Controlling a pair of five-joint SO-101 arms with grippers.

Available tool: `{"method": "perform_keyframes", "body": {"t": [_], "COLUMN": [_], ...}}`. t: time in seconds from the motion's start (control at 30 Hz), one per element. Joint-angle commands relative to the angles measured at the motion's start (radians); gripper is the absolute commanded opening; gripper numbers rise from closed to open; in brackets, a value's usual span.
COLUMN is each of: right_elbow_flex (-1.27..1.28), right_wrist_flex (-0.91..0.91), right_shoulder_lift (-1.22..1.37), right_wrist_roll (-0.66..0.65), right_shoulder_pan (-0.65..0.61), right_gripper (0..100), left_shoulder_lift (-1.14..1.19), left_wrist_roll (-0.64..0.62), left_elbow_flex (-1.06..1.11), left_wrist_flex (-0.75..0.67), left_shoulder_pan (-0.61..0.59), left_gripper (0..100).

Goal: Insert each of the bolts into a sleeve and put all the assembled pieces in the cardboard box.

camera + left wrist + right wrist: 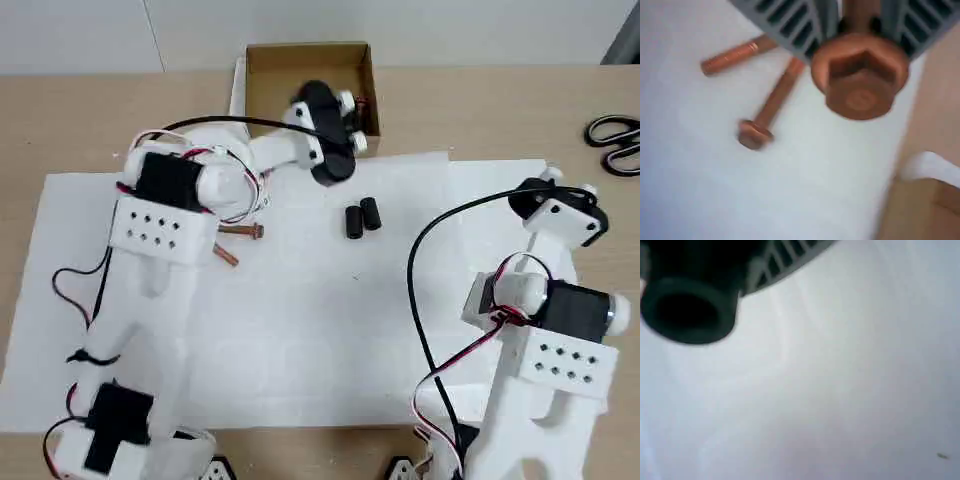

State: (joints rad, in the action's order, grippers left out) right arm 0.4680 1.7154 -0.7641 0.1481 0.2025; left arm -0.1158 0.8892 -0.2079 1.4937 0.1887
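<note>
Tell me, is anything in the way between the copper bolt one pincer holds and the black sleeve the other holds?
Nothing visible does. Open white paper lies between the bolt and the held sleeve. Two loose sleeves lie flat on it, just off the straight line, so probably clear.

Bright, even light falls from above over the table — the white paper (330,330) glows pale, with no hard glare. Shadows are soft and short: a faint grey edge under each arm, dimmer brown inside the cardboard box (305,48). The bolt (859,80) clamped in the left gripper (860,17) carries a dull copper sheen; a loose bolt (771,107) on the paper casts a thin, soft shadow. The bore of the sleeve (688,312) held by the right gripper (710,272) stays black — the paper behind it shades gently grey.
</note>
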Motion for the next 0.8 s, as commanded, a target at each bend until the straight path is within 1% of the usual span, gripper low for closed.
{"method": "perform_keyframes", "body": {"t": [0.0, 0.17, 0.23, 0.37, 0.47, 0.6, 0.67, 0.77], "right_elbow_flex": [-0.009, -0.038, -0.051, -0.046, -0.02, 0.054, 0.087, 0.138], "right_wrist_flex": [0.007, -0.002, -0.051, -0.137, -0.173, -0.179, -0.185, -0.246], "right_shoulder_lift": [-0.021, -0.07, -0.119, -0.239, -0.294, -0.338, -0.357, -0.392], "right_wrist_roll": [0.012, 0.097, 0.126, 0.176, 0.184, 0.184, 0.184, 0.186], "right_shoulder_pan": [-0.059, -0.205, -0.278, -0.41, -0.441, -0.446, -0.461, -0.526], "right_gripper": [0.3, 0.4, 0.4, 0.4, 0.4, 0.4, 0.4, 0.4], "left_shoulder_lift": [-0.078, -0.138, -0.184, -0.287, -0.356, -0.414, -0.442, -0.508], "left_wrist_roll": [-0.104, -0.327, -0.41, -0.585, -0.741, -0.888, -0.948, -1.063], "left_elbow_flex": [-0.044, -0.045, -0.045, -0.041, -0.039, -0.022, 0.031, 0.137], "left_wrist_flex": [-0.086, -0.232, -0.267, -0.267, -0.265, -0.265, -0.265, -0.265], "left_shoulder_pan": [-0.034, -0.078, -0.087, -0.084, -0.086, -0.091, -0.087, -0.089], "left_gripper": [1, 1, 1, 1, 1, 1, 1, 1]}}
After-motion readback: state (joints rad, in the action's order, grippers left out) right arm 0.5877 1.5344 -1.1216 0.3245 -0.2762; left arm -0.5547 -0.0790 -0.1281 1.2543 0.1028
